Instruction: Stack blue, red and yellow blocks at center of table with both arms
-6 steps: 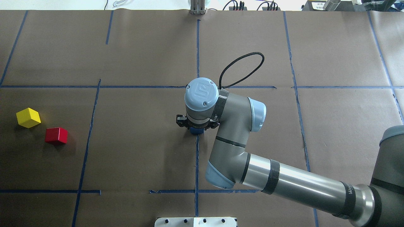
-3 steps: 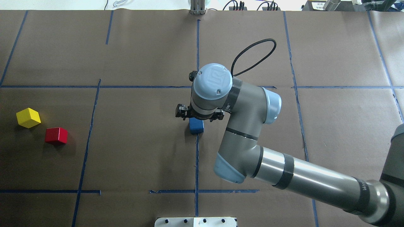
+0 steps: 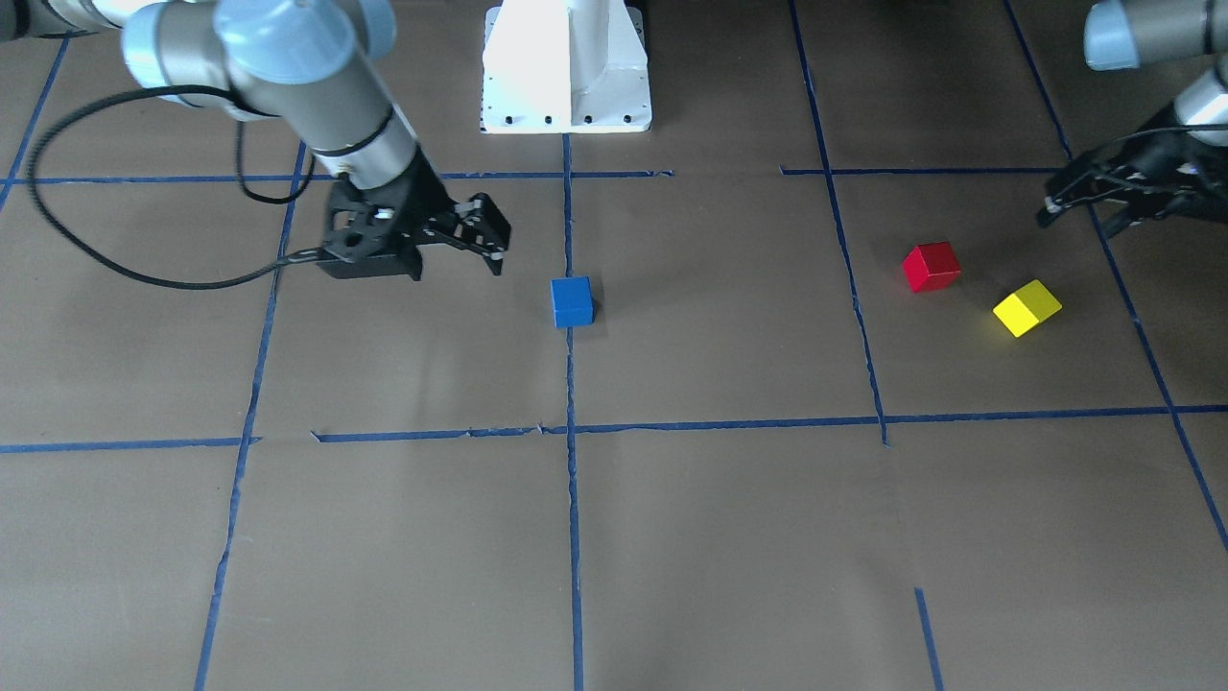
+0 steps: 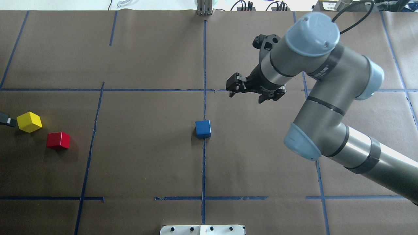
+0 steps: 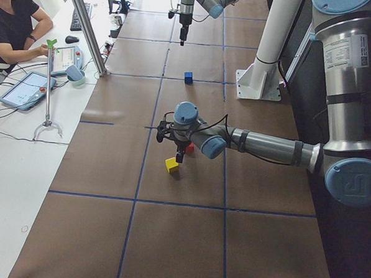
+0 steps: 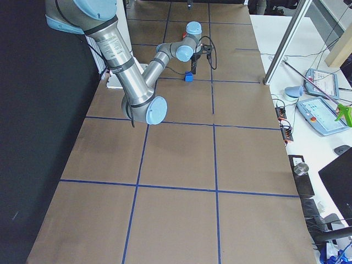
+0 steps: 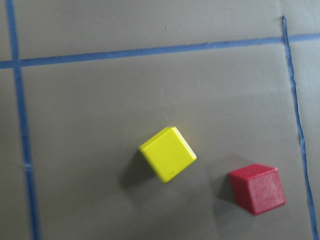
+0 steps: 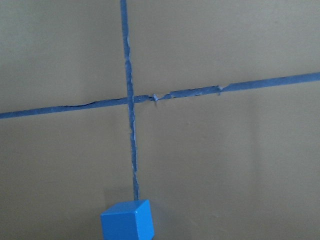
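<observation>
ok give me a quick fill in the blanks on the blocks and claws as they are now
The small blue cube block rests on a line of blue ___.
The open right claw holds ___.
The small red cube block and small yellow cube block lie on the robot's ___ side.
Missing: tape; nothing; left.

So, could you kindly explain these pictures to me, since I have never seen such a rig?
Two robot arms work at a paper-covered table. The pictures come from above, from the front, from both table ends, and from a camera on each wrist. A blue block sits at the centre; a red block and a yellow block lie apart near the left hand. The right hand hangs away from the blue block. Both hands are open and empty.
</observation>
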